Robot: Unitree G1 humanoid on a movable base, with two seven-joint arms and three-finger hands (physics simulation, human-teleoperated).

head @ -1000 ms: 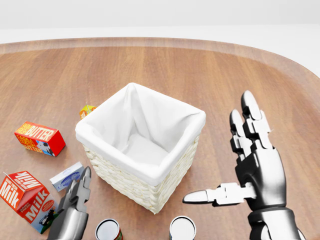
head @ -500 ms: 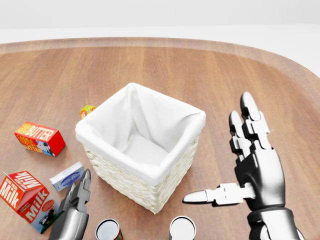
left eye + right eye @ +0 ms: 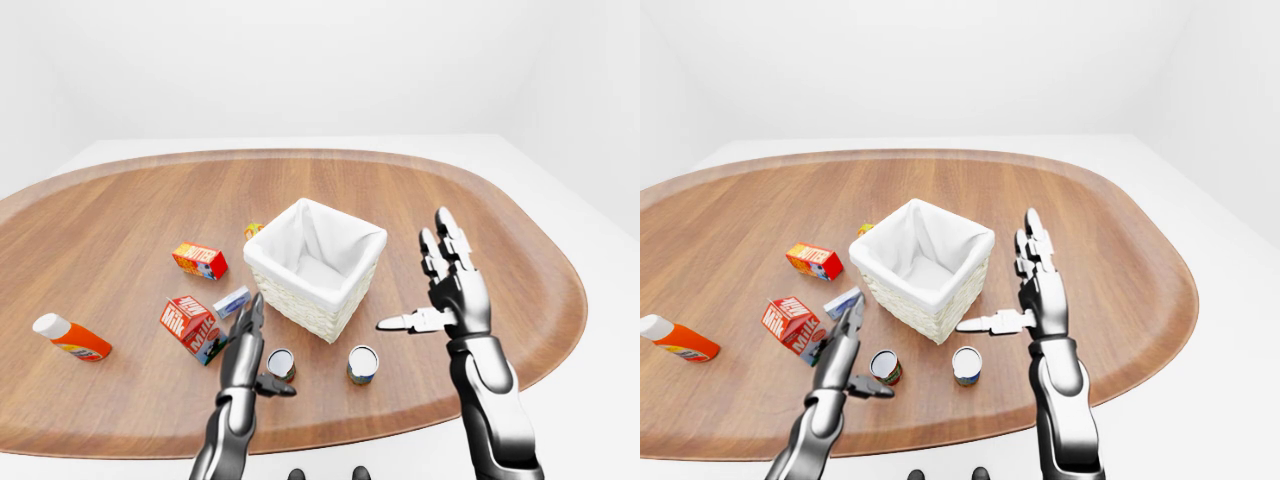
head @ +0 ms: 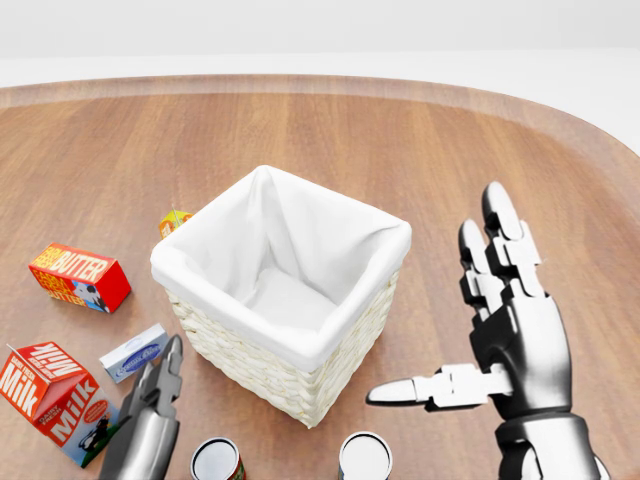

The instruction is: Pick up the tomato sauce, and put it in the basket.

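A small can with a red label (image 4: 217, 462), which I take for the tomato sauce, stands at the bottom edge of the head view, below the basket. The woven basket (image 4: 240, 322) with white lining sits mid-table, nothing inside it. My left hand (image 3: 268, 348) is open just left of the red can, with its thumb reaching under the can's near side without touching. My right hand (image 4: 455, 320) is raised to the right of the basket, open, fingers spread and thumb pointing left. It holds nothing.
A second can (image 4: 365, 457) with a pale label stands right of the red one. Left of the basket lie a milk carton (image 4: 55, 400), a butter box (image 4: 80, 277), a small blue-white box (image 4: 135, 352) and a small orange item (image 4: 174, 221). An orange bottle (image 3: 70, 338) lies far left.
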